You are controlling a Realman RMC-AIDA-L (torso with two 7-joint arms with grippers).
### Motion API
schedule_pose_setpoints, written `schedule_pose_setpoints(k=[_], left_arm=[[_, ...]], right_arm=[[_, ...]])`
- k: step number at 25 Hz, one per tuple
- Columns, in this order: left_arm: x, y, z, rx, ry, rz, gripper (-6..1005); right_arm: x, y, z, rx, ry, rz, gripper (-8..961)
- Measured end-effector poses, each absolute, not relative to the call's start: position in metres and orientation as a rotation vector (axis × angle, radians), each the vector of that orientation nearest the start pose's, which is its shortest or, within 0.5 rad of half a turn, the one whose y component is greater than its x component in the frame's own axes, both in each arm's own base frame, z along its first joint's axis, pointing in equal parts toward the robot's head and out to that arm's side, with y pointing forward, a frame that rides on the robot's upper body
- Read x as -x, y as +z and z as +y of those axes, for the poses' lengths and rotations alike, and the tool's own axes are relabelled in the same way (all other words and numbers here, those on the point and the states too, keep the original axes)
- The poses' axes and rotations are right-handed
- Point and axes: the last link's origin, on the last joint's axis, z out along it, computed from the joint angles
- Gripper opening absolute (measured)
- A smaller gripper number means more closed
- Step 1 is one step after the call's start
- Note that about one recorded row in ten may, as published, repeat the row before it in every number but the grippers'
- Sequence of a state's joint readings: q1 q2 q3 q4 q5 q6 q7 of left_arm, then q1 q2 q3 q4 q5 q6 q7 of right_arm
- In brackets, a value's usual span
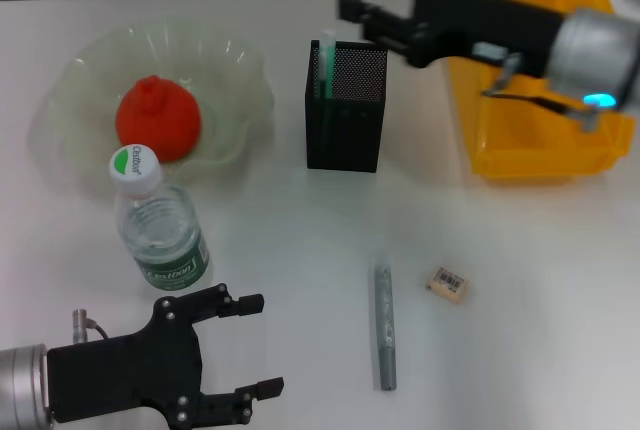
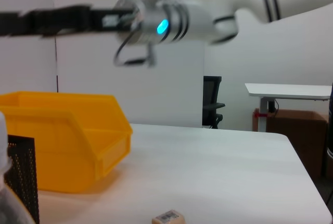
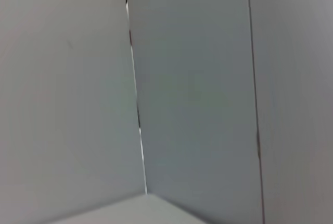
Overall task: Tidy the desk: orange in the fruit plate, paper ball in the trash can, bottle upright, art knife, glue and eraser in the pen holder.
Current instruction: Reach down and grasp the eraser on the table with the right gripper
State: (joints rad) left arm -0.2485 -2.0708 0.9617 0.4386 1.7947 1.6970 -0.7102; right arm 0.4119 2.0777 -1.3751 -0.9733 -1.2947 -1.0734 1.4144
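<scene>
The pen holder (image 1: 346,105) stood upright near the middle of the desk (image 1: 520,290), with one pale green stick, probably the glue (image 1: 326,62), poking above its rim at the corner nearest the plate. The right gripper (image 1: 372,12) hung just above and behind the holder with its fingers spread apart and nothing between them, which suggested it was there to drop something into the cup. Two things meant for the holder lay on the bare desk in front of it: one grey stick-like tool, likely the art knife (image 1: 384,324), lying lengthwise, and one eraser (image 1: 447,284) just beside it, apart from it, barcode up. One orange (image 1: 158,118) sat inside the fruit plate (image 1: 235,70), so that part looked done. One bottle (image 1: 160,222) stood upright just in front of the plate, cap up, also seemingly settled. One trash can (image 1: 540,140) stood to the right of the holder; no paper ball showed on the desk, and whether it lay in the bin could not be told. The left gripper (image 1: 245,345) rested low at the near edge in front of the bottle, fingers wide and empty, apparently idle. The right wrist view showed only blank wall.
</scene>
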Motion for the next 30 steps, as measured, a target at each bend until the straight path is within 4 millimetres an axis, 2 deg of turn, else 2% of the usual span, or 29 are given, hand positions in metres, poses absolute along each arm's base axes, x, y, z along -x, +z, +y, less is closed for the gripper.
schedule_pose_setpoints(k=[1, 2, 3, 6, 9, 11, 12, 13, 17, 18, 22, 30], left_arm=[[0.308, -0.046, 0.205, 2.813, -0.856, -0.172, 797], [0.307, -0.046, 0.205, 2.813, -0.857, -0.171, 797], [0.307, -0.046, 0.205, 2.813, -0.857, -0.171, 797], [0.307, -0.046, 0.205, 2.813, -0.858, -0.17, 797], [0.307, -0.045, 0.205, 2.814, -0.86, -0.168, 797], [0.307, -0.045, 0.206, 2.815, -0.861, -0.165, 797], [0.307, -0.045, 0.206, 2.815, -0.86, -0.164, 797], [0.307, -0.045, 0.206, 2.815, -0.86, -0.164, 797], [0.306, -0.045, 0.207, 2.816, -0.859, -0.159, 797], [0.306, -0.045, 0.208, 2.816, -0.86, -0.156, 797], [0.305, -0.045, 0.209, 2.817, -0.859, -0.155, 797], [0.305, -0.046, 0.209, 2.818, -0.86, -0.158, 797]], right_arm=[[-0.165, 0.003, 0.361, 2.49, 0.89, 0.4, 417], [-0.154, 0.021, 0.352, 2.507, 0.79, 0.433, 437], [-0.154, 0.021, 0.352, 2.507, 0.79, 0.433, 457], [-0.14, 0.038, 0.338, 2.559, 0.532, 0.517, 529], [-0.133, 0.037, 0.328, 2.625, 0.25, 0.678, 627], [-0.132, 0.03, 0.326, 2.66, 0.101, 0.756, 692], [-0.133, 0.019, 0.324, 2.677, -0.054, 0.809, 725], [-0.133, 0.019, 0.324, 2.677, -0.054, 0.809, 737], [-0.145, -0.006, 0.326, 2.632, -0.363, 0.882, 786], [-0.145, -0.006, 0.326, 2.632, -0.363, 0.882, 785], [-0.156, -0.029, 0.326, 2.646, -0.503, 0.929, 783], [-0.164, -0.051, 0.325, 2.67, -0.606, 0.943, 777]])
